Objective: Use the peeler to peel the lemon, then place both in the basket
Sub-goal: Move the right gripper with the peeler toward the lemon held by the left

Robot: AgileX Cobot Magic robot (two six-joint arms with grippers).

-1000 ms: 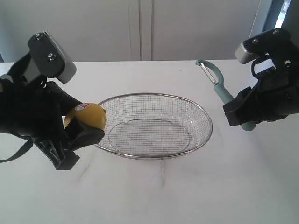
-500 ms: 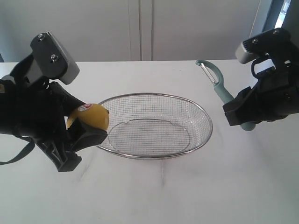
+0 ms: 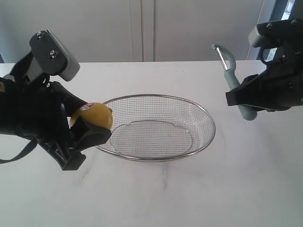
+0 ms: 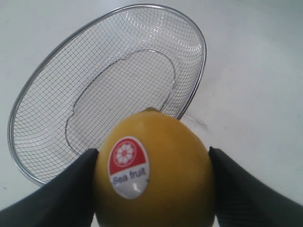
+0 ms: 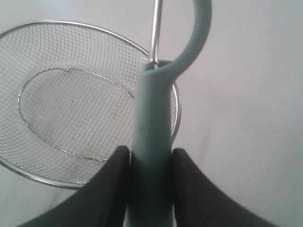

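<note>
The lemon (its red-and-white sticker facing upward) is being gripped between the closed fingers of the left gripper, at the left edge of the basket. The peeler is being clamped by its teal handle in the right gripper, head pointing up, to the right of the basket and apart from it. The basket is being left on the white table between the two arms.
</note>
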